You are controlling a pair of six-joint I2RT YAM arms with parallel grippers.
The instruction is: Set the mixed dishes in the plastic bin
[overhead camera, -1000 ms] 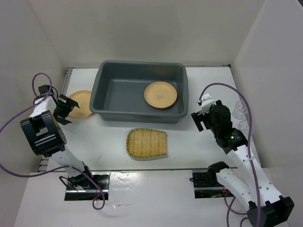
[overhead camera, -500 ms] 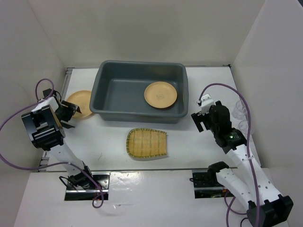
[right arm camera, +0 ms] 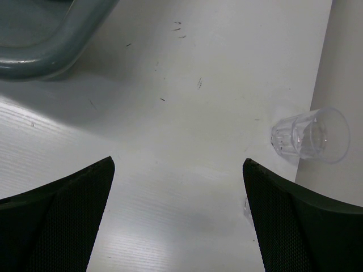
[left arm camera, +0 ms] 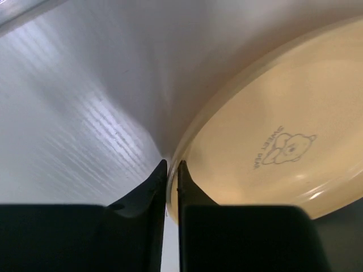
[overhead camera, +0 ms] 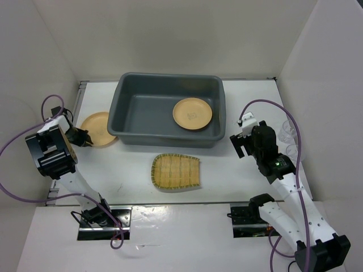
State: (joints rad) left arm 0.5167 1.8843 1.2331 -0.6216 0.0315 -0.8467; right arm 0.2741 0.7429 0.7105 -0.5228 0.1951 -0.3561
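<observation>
Since a second ago the left gripper (overhead camera: 83, 137) has drawn its spread fingers together. In the wrist view they nearly touch, seemingly pinching the left rim of the small round tan-orange plate (left arm camera: 272, 141), which lies on the table left of the large dark grey plastic bin (overhead camera: 164, 137). The right gripper (right arm camera: 178, 164) is unmoved, right of the bin, jaws wide apart. The small clear glass cup (right arm camera: 309, 135) by the right wall is barely visible from above.
</observation>
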